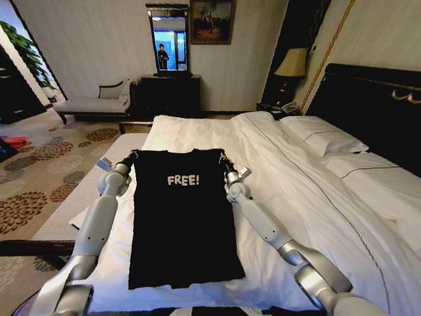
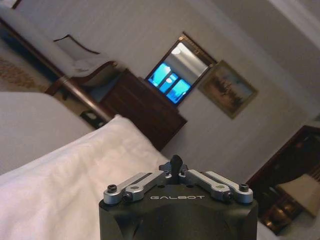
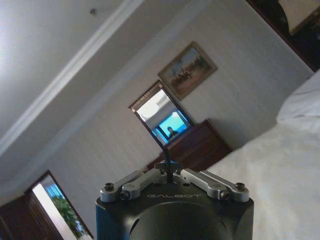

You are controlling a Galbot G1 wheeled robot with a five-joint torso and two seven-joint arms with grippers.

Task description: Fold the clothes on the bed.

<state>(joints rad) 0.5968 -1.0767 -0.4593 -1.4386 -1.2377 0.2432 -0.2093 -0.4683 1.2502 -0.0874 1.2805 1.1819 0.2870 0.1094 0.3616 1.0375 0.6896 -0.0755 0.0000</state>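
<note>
Head view: the black T-shirt (image 1: 181, 217) is held up over the bed (image 1: 309, 178). The left hand (image 1: 131, 157) and right hand (image 1: 222, 158) each pinch one of its far corners. Left wrist view: the left hand (image 2: 175, 161) is pressed together over the bed (image 2: 65, 175). Right wrist view: the right hand (image 3: 167, 160) is pressed together.

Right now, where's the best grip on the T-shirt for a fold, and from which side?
Probably the two far corners of the T-shirt, each taken from its outer side. It hangs over the bed, lettering towards the head camera, and the left gripper and right gripper are there.
</note>
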